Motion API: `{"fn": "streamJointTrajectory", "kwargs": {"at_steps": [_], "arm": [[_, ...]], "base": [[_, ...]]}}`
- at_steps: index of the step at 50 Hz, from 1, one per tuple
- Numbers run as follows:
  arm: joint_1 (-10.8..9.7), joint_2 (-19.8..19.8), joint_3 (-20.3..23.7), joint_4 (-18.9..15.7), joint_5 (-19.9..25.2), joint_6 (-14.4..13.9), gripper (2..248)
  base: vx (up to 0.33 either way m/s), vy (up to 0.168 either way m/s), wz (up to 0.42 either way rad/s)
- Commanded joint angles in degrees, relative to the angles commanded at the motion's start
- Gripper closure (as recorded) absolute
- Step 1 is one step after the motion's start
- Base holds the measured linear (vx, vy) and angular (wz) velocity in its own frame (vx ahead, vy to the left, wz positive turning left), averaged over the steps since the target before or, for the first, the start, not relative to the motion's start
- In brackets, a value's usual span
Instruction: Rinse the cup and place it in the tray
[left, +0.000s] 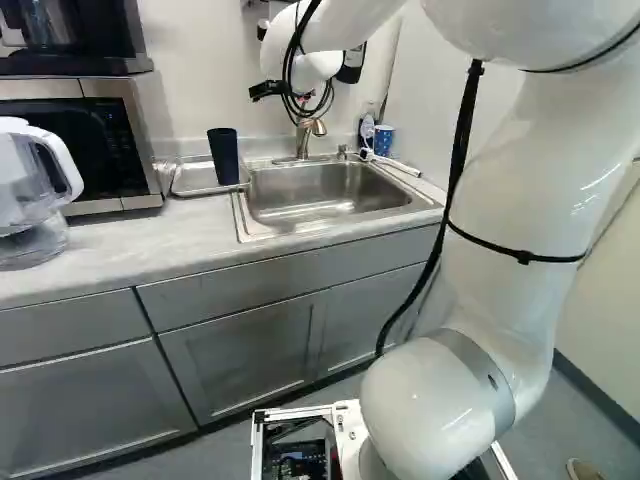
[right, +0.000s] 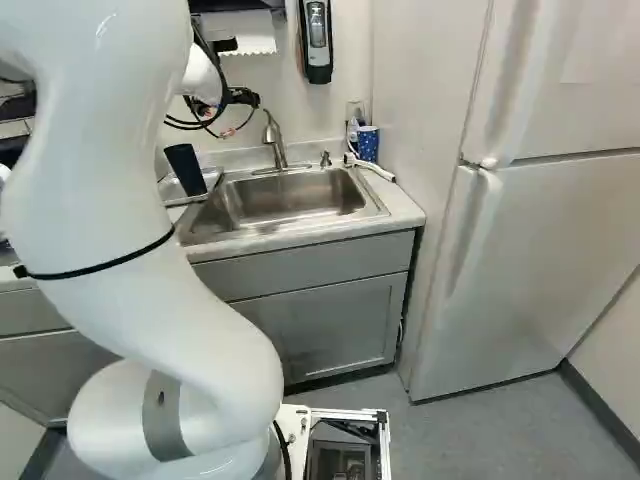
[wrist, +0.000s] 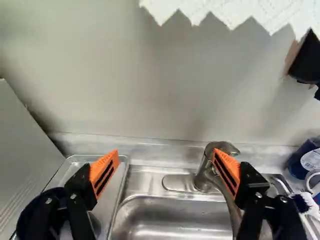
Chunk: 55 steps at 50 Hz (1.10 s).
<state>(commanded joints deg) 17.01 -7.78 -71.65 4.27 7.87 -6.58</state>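
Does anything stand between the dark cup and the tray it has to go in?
Nothing visible does: the dark cup appears to stand in the tray beside the sink.

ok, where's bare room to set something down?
Grey countertop between clear pitcher and steel sink; its basin; the metal tray's end beside the silver microwave, away from the tall dark cup. Crowded: right of the metal faucet in the right base view, with blue patterned cup and white brush.

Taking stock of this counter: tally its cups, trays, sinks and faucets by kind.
Cups: 2 (dark cup, blue cup)
Tray: 1
Sink: 1
Faucet: 1
Total: 5
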Motion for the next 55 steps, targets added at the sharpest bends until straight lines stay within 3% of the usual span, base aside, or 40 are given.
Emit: {"fn": "streamJointTrajectory", "kwargs": {"at_steps": [26,55], "arm": [[1.38,6.20,6.46,0.00,-5.45,0.00,3],[0.85,12.55,12.74,0.00,-14.82,0.00,3]], "base": [[0.000,0.000,0.000],[0.000,0.000,0.000]]}}
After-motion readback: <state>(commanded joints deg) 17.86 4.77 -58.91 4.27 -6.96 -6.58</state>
